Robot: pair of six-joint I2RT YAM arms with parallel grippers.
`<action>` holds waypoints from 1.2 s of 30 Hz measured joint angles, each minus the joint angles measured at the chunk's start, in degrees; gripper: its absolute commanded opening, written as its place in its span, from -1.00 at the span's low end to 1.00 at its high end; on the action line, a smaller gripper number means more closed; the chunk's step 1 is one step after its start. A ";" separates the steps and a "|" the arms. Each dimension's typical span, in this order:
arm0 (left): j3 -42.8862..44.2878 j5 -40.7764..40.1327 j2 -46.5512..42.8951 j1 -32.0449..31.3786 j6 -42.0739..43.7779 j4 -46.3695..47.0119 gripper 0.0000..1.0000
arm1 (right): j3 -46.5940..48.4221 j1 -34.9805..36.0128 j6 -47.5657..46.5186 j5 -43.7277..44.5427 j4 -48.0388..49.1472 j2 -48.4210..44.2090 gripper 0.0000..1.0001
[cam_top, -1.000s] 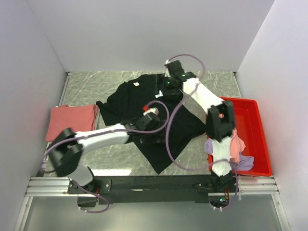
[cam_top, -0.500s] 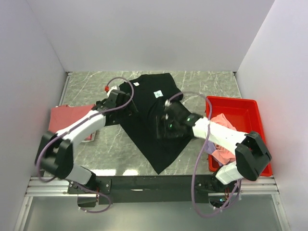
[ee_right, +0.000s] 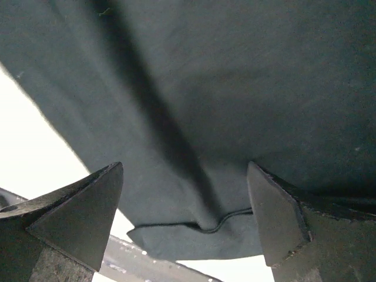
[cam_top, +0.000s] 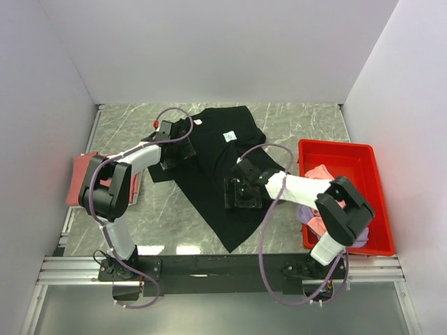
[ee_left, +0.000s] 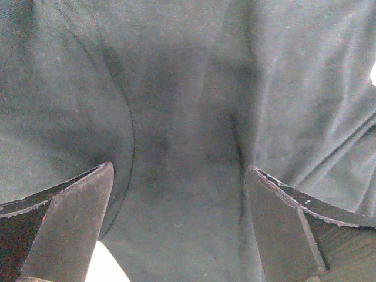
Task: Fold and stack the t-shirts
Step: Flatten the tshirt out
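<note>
Cloth: black t-shirt (cam_top: pixel 207 187) below both | left fingers (ee_left: pixel 70 229) spread wide, empty | right fingers (ee_right: pixel 76 211) spread wide, empty

black t-shirt (cam_top: pixel 213 157): soft matt cloth, fine knit, loosely creased
salmon-red t-shirt (cam_top: pixel 78 183): matt cloth
pink t-shirt (cam_top: pixel 323 174): matt cloth, crumpled
bench (cam_top: pixel 307 125): smooth grey stone look, pale veins, slight sheen
red bin (cam_top: pixel 367 188): smooth glossy plastic
left gripper (ee_left: pixel 179 170): dark matt plastic, edges scuffed pale
right gripper (ee_right: pixel 183 167): dark matt plastic, worn edges
rail (cam_top: pixel 63 269): bare silver metal

Bright, even overhead light, sharp top view; dim wrist views with blown-out white patches, soft shadows.
</note>
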 measured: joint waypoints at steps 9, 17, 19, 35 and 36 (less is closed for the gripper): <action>-0.17 1.99 2.54 0.44 0.15 3.15 0.99 | 6.80 -8.48 -1.44 -1.88 -0.50 7.13 0.83; -7.67 5.90 -0.44 -1.18 -3.37 13.60 0.99 | 15.45 -17.94 -4.07 -3.15 -4.22 13.64 0.83; -8.61 6.03 -0.90 -3.69 -4.74 14.67 0.99 | 19.15 -19.96 -5.14 -2.49 -6.16 16.15 0.84; -12.83 5.84 -13.94 -22.62 -14.88 5.42 0.99 | 50.47 -29.38 -14.86 0.79 -15.87 32.89 0.83; -12.94 4.13 -16.74 -22.56 -14.88 4.26 0.99 | 51.06 -29.18 -15.34 0.74 -15.87 32.74 0.84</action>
